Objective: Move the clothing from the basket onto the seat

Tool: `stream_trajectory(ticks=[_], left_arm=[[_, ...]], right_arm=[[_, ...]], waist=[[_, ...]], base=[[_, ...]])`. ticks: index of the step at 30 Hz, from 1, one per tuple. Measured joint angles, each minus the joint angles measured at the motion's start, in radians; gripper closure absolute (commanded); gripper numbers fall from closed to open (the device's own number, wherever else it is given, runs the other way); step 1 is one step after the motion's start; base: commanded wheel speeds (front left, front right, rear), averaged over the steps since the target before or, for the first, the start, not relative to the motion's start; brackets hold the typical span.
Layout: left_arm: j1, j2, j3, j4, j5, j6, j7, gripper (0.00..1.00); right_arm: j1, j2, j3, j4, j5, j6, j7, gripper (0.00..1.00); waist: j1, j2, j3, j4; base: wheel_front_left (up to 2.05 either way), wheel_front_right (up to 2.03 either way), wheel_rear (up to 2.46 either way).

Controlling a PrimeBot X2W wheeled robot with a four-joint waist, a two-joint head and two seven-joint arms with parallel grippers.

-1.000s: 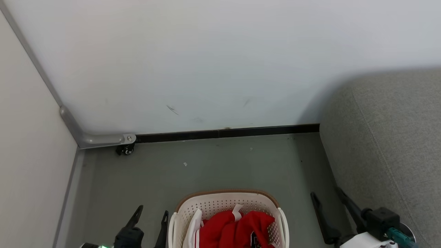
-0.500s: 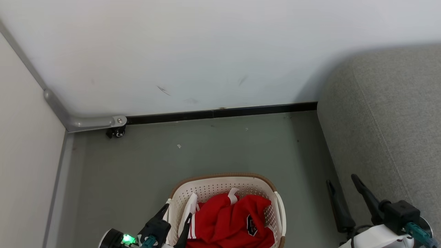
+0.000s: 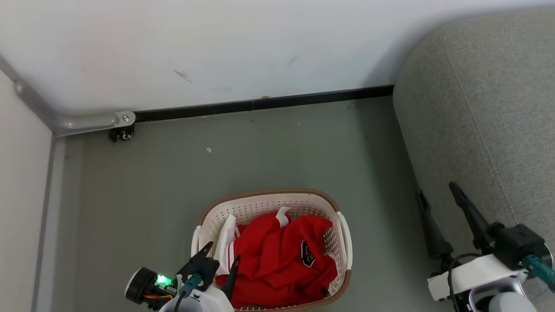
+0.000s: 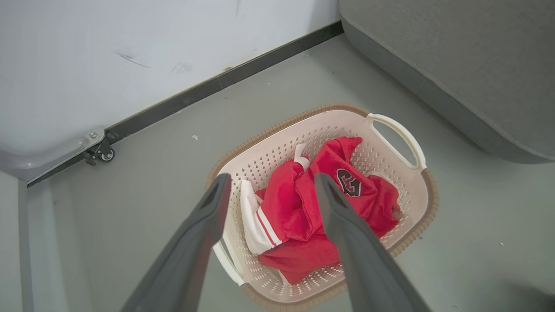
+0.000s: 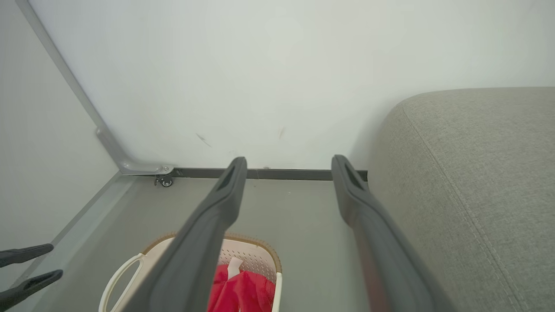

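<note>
Both the left gripper [image 3: 224, 251] and the right gripper [image 3: 436, 189] hold their jaws apart and empty; the red clothing [image 3: 277, 255], bunched in the laundry basket [image 3: 264, 191], looks light and limp, best pinched at a raised fold.

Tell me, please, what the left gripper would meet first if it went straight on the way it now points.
Probably the clothing in the basket, which the open left gripper frames; one finger lines up with the rim, so that might touch first.

The left gripper [image 3: 223, 253] and right gripper [image 3: 436, 190] each have 2 long, dark, tapered fingers [image 4: 355, 242], white housings [image 3: 472, 271], and teal connectors [image 3: 537, 266]; a green light [image 3: 163, 280] marks the left.
</note>
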Motion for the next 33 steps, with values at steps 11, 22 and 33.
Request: stream_trajectory(ticks=[11,22,33], left_arm=[[-0.128,-0.004,-0.017,0.068,0.029,0.004,0.0,0.0],[-0.218,-0.006,-0.007,0.154,0.044,0.017,0.0,0.0],[-0.291,0.002,-0.002,0.21,0.053,0.022,-0.004,0.0]], right_arm=[[-0.091,0.0,0.002,-0.041,0.003,0.0,0.0,0.0],[-0.206,-0.001,0.005,-0.065,0.034,0.0,-0.001,0.0],[-0.292,-0.002,0.018,-0.075,0.065,0.0,-0.001,0.0]], waist=[[0.0,0.0,0.134,-0.041],[-0.0001,0.0,0.273,-0.091],[-0.0001,0.0,0.387,-0.137]], base=[[0.0,0.0,0.0],[0.0,0.0,0.0],[0.0,0.0,0.0]])
